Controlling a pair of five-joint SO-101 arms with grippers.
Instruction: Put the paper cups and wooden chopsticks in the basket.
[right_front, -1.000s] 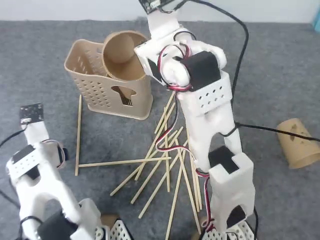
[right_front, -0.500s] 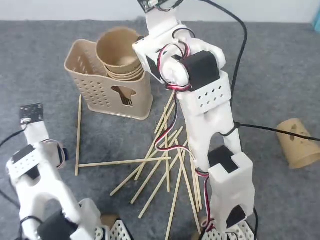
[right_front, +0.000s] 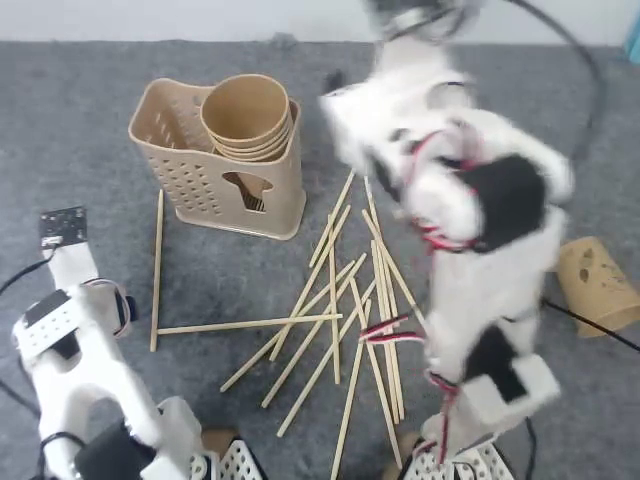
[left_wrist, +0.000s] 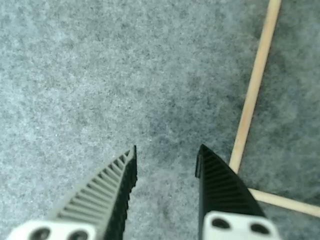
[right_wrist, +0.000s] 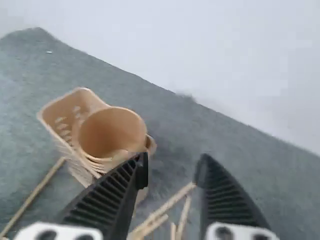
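Note:
A tan basket (right_front: 190, 170) stands at the back left with a stack of paper cups (right_front: 247, 115) nested in it. One more paper cup (right_front: 597, 283) lies on its side at the far right. Several wooden chopsticks (right_front: 330, 300) are scattered mid-table, and a single chopstick (right_front: 157, 270) lies left of the basket. My right arm (right_front: 450, 170) is raised to the right of the basket. The right gripper (right_wrist: 172, 162) is open and holds nothing, with the basket (right_wrist: 65, 120) and cups (right_wrist: 112, 135) beyond it. My left gripper (left_wrist: 166, 150) is open low over the carpet beside a chopstick (left_wrist: 252, 95).
Grey carpet covers the whole surface. My left arm (right_front: 70, 310) stands at the front left, near the lone chopstick. A black cable (right_front: 600, 335) runs across the carpet at the right, close to the fallen cup.
The cup held over the basket dropped onto the stack, and my right gripper let go of it. The right arm then pulled up and swung right. The left arm stayed still.

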